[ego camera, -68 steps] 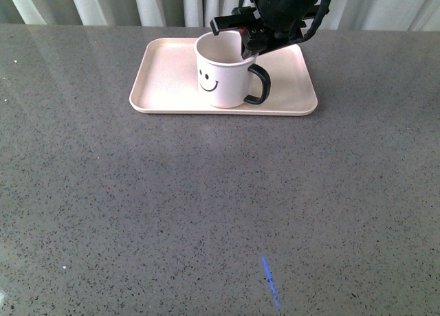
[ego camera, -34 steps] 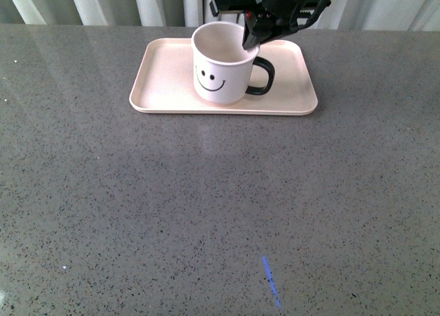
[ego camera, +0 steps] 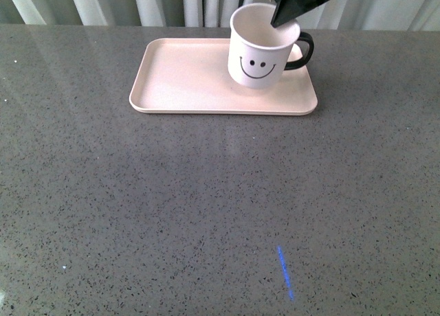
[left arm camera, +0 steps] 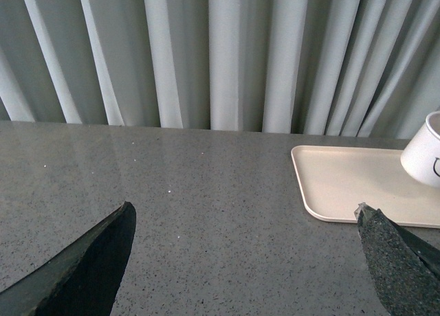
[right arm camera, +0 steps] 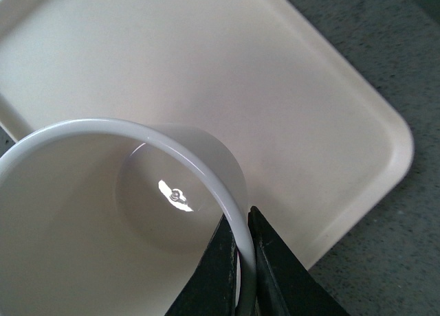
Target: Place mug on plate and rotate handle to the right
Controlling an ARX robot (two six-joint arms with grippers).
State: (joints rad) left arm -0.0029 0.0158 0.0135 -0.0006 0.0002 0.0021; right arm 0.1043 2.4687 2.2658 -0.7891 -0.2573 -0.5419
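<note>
The white mug (ego camera: 260, 51) with its black smiley face hangs tilted over the right part of the pale pink plate (ego camera: 179, 75). Its black handle (ego camera: 303, 53) points right. My right gripper (ego camera: 283, 15) is shut on the mug's rim from above, one finger inside and one outside. In the right wrist view the rim (right arm camera: 206, 158) runs between the black fingers (right arm camera: 271, 261), with the plate (right arm camera: 275, 89) below. My left gripper (left arm camera: 244, 220) is open and empty over bare counter, left of the plate (left arm camera: 344, 185); the mug (left arm camera: 425, 154) shows at that view's edge.
The grey speckled counter (ego camera: 206, 213) spreads in front of the plate. Pale curtains (ego camera: 172, 3) hang right behind the counter's far edge. A blue light streak (ego camera: 284, 271) lies on the near counter.
The right gripper has lifted the mug and carried it right across the plate. The mug has turned, so its face now looks forward and the handle points more squarely right.
</note>
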